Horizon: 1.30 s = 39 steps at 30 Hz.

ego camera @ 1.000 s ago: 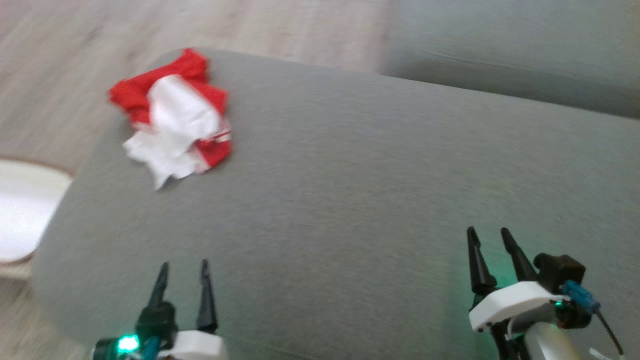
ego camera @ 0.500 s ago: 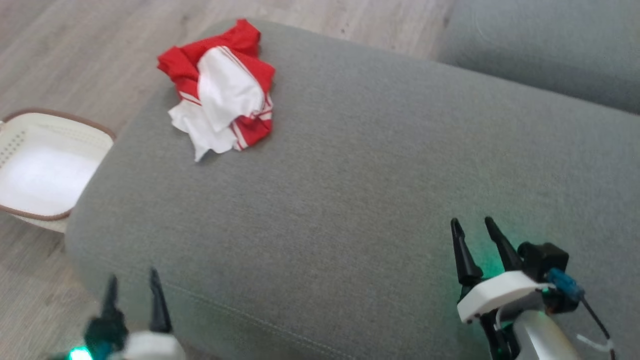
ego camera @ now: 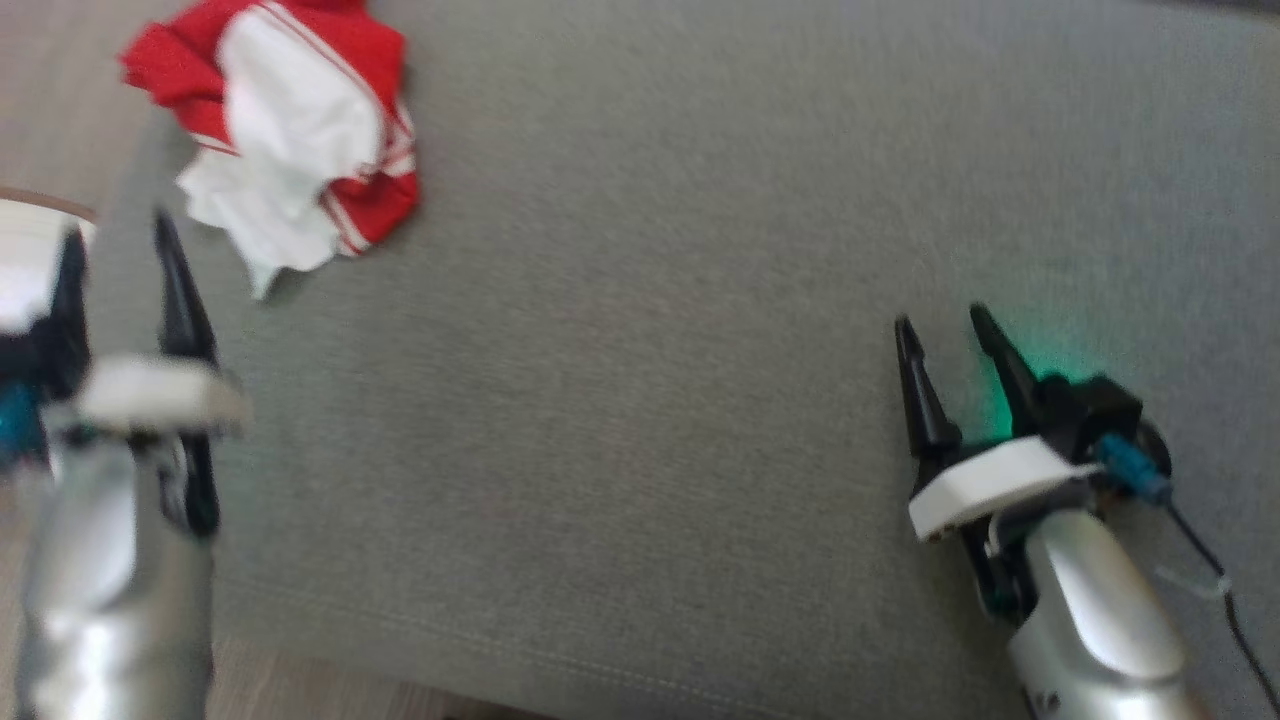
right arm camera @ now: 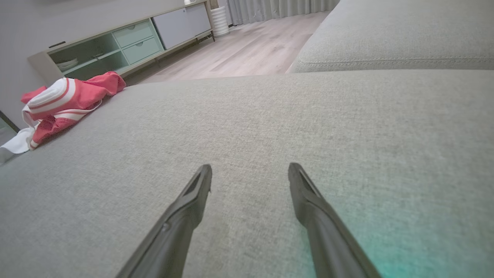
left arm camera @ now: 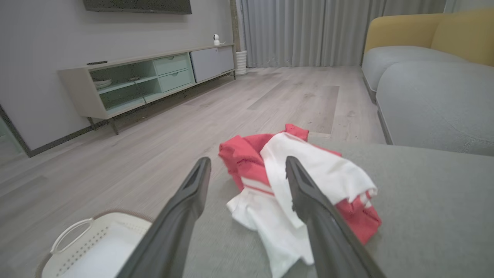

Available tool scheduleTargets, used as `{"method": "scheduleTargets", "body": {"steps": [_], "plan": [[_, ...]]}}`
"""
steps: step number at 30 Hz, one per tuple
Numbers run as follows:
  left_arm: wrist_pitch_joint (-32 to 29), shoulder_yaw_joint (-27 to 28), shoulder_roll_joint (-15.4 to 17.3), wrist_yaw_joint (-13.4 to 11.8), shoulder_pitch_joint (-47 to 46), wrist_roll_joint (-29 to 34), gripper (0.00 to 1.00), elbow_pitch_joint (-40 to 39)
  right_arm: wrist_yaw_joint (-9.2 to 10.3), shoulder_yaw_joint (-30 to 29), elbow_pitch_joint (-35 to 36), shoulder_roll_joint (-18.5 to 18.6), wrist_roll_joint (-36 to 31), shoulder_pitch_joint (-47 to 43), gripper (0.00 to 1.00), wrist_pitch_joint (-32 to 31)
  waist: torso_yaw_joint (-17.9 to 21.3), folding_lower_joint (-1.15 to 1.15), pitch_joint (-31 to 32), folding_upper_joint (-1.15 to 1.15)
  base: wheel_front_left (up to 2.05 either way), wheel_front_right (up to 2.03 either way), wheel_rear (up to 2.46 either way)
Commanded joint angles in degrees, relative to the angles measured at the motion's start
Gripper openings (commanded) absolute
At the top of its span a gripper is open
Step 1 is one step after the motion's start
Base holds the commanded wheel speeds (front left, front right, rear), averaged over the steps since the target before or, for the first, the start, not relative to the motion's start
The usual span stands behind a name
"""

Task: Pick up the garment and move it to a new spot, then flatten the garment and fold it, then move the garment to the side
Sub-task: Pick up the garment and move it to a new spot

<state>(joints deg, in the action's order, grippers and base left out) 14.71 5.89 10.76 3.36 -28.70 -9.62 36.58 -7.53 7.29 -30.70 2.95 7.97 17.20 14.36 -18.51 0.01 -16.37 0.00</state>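
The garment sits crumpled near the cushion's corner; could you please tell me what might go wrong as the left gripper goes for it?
1. The garment is a bunched heap of red and white layers. The open left gripper might pinch only a loose white fold, so the rest would trail rather than lift whole.
2. It lies by the edge of the cushion, with the basket and floor below, so a nudge could push it off.

The left gripper is held spread at the near left, and the right gripper is held spread at the near right.
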Motion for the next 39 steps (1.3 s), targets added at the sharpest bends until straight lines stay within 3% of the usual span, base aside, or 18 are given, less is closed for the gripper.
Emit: {"method": "scheduleTargets", "body": {"steps": [1, 11, 20, 21, 22, 26, 31, 39], "plan": [[0.29, 1.87, 3.15, 0.75, -5.6, -0.64, 1.0, 0.34, 0.04, 1.89, 2.48, 0.55, -0.85, 2.3, 1.0, 0.63, 3.65, -0.01, -5.43, 0.0, 0.0, 0.0, 0.0], [-0.81, -0.95, 5.57, 3.64, -20.22, -2.96, 1.0, 15.28, 0.04, 1.24, 5.55, 1.33, -1.34, 5.28, 1.0, 0.63, 7.99, -0.01, -11.63, 0.0, 0.0, 0.0, 0.0], [-9.46, -1.47, 6.92, 3.95, -25.27, -5.96, 1.0, 28.9, 0.04, 0.6, 8.04, 1.07, -1.62, 6.93, 1.0, 0.63, 11.41, -0.01, -15.33, 0.0, 0.0, 0.0, 0.0], [-9.11, -1.72, 7.13, 3.92, -25.48, -5.79, 0.67, 29.48, 0.04, 0.46, 8.08, 1.04, -1.6, 7.03, 1.0, 0.63, 11.58, -0.01, -15.31, 0.0, 0.0, 0.0, 0.0], [-8.45, -2.01, 7.4, 3.78, -25.58, -5.5, 0.0, 29.95, 0.04, 0.41, 8.03, 0.99, -1.54, 7.09, 1.0, 0.63, 11.77, -0.01, -15.14, 0.0, 0.0, 0.0, 0.0], [-4.35, -3.63, 9.02, 3.67, -27.5, -4.14, 0.0, 30.19, 0.04, -0.37, 7.29, 0.61, -0.93, 6.91, 1.0, 0.63, 11.99, -0.01, -12.76, 0.0, 0.0, 0.0, 0.0], [-0.57, -6.61, 10.5, 3.93, -31.23, -2.1, 0.0, 24.95, 0.04, -0.53, 6.41, 0.19, 0.21, 6.08, 1.0, 0.63, 12.63, -0.01, -8.44, 0.0, 0.0, 0.0, 0.0], [0.22, -16.86, 8.36, 4.11, -33.76, -2.28, 0.0, 11.74, 0.04, 1.34, 5.1, -0.05, 5.37, 4.09, 1.0, 0.63, 18.01, -0.01, -0.59, 0.0, 0.0, 0.0, 0.0]]}}
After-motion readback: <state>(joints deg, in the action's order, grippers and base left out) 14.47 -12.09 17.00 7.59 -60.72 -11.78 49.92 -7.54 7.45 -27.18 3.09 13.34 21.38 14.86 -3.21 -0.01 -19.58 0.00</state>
